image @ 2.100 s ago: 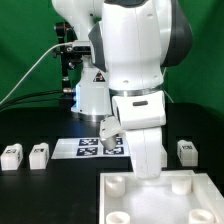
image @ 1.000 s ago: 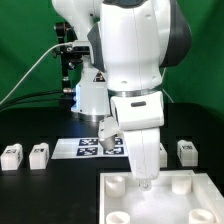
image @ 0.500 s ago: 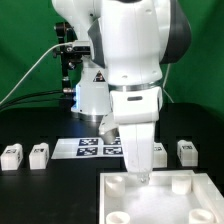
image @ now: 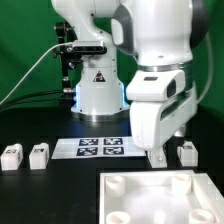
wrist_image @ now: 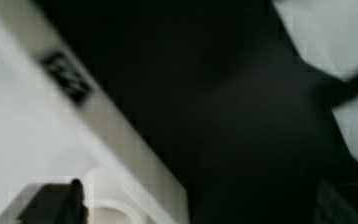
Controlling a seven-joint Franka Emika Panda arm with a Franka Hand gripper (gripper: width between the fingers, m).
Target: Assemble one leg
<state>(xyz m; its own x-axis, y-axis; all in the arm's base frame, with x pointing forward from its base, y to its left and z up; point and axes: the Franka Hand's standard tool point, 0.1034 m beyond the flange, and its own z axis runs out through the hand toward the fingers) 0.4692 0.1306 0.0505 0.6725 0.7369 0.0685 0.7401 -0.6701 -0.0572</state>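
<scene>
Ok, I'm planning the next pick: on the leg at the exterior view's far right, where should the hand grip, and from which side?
Probably from above, closing on two flat opposite sides of the leg. It lies low on the table, a small block with its top in the clear. The open hand hangs just to its left in the exterior view.

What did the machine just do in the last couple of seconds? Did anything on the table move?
The arm swung from above the white panel toward the exterior view's right; its claw now hangs beside the leg there. Nothing visibly gripped. The panel, the two left legs and the marker board stayed put.
</scene>
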